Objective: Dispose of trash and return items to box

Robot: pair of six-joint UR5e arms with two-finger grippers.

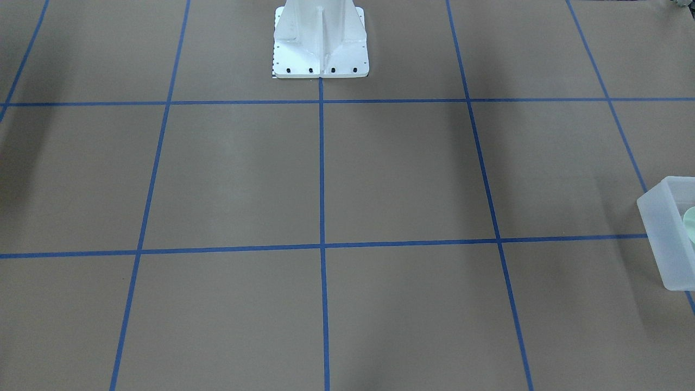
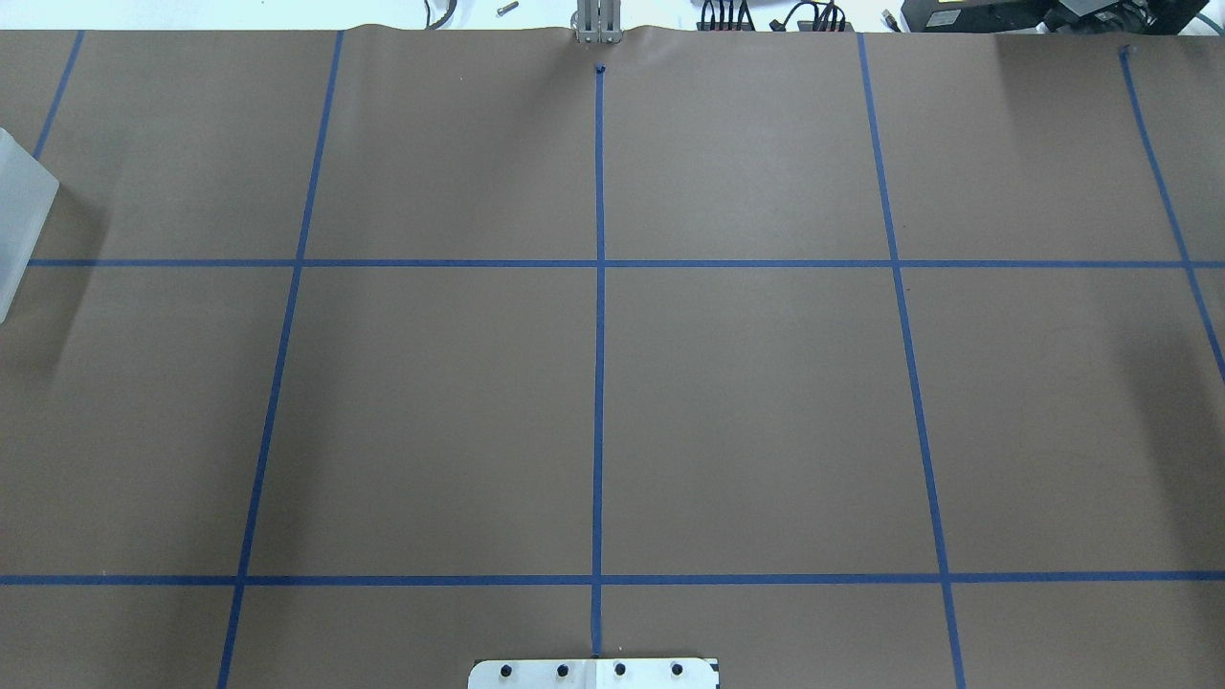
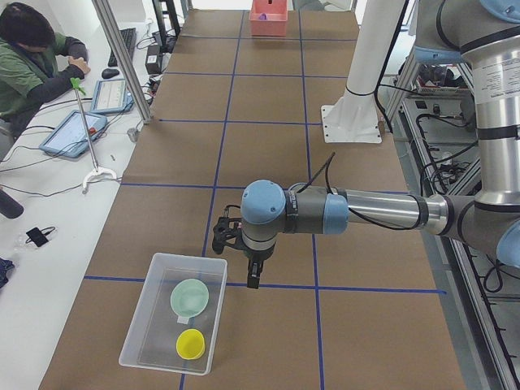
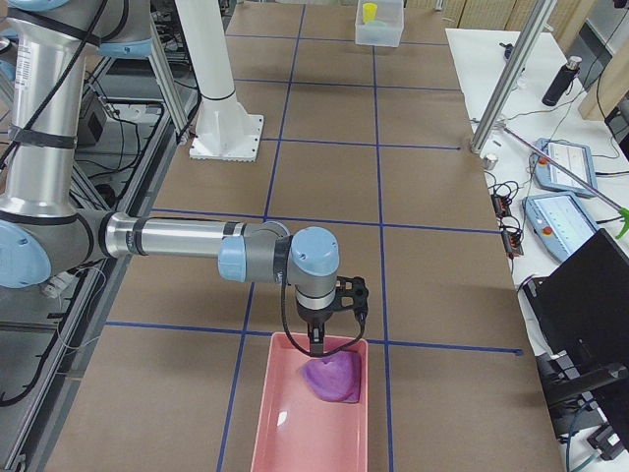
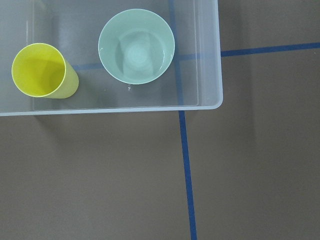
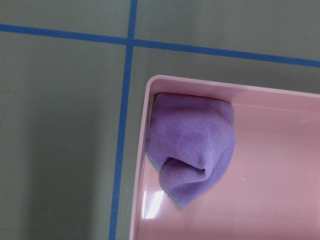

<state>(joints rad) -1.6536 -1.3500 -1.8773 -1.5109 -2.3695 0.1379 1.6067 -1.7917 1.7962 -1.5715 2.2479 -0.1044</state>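
The yellow cup and the mint-green bowl stand upright side by side inside the frosted box. In the exterior left view the cup and bowl sit in the box, and my left gripper hangs above the table just beside the box's far corner. I cannot tell whether it is open or shut. My right gripper hangs over the far edge of a pink tray. I cannot tell its state either. No fingers show in the wrist views.
A crumpled purple cloth lies in a corner of the pink tray. A white post stands midway along the table's edge. An operator sits at a side desk with tablets. The box's edge shows in the front-facing view.
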